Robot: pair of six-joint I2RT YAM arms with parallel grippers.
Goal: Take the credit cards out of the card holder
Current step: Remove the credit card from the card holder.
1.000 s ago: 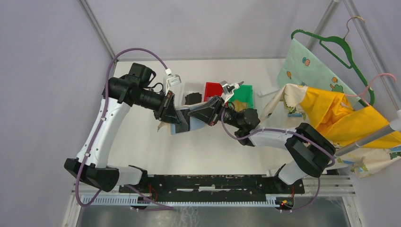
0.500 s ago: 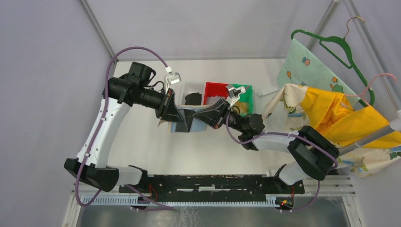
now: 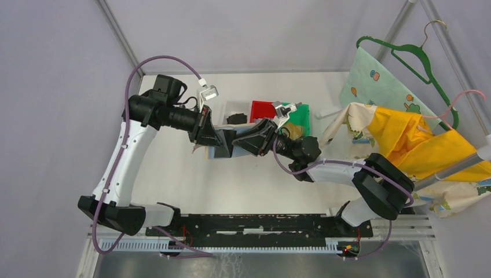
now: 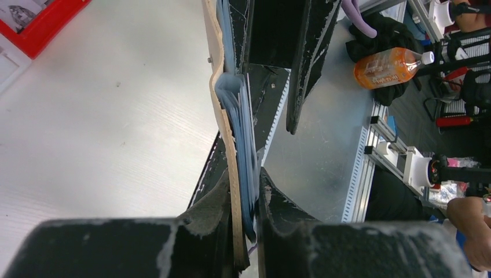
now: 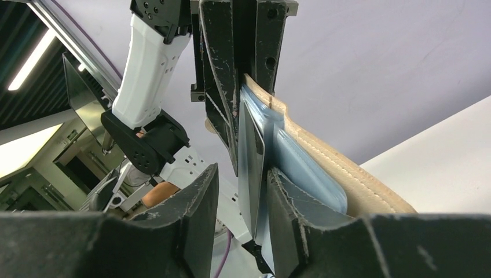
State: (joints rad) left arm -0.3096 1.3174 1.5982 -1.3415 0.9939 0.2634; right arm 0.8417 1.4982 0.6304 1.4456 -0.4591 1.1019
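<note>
From above, find the left claw [image 3: 223, 141] and the right claw [image 3: 237, 139] meeting tip to tip over the middle of the table [image 3: 173, 179], just in front of the red bin [image 3: 262, 109]. Locate the card holder [image 3: 219, 153] between them, apparently raised off the surface. From the left wrist, read the holder edge-on: tan outer skin and blue-grey inner layers pinched firmly between the left claw's fingers [image 4: 272, 202], with the right claw's dark fingers reaching in from the far end, parted. From the right wrist, note one thin card [image 5: 251, 168] standing out of the holder's pocket in the narrow gap between the right fingers [image 5: 289, 220], touching or nearly touching one pad and clear of the other. Treat the right claw as slightly open, not yet clamped. Judge the step in hand as a grip on a card, with none visibly out. Next, close the right claw squarely on the card's free edge, hold the left claw tight on the holder, and pull straight along the pocket, avoiding any twist that could jam or bend the card.
</note>
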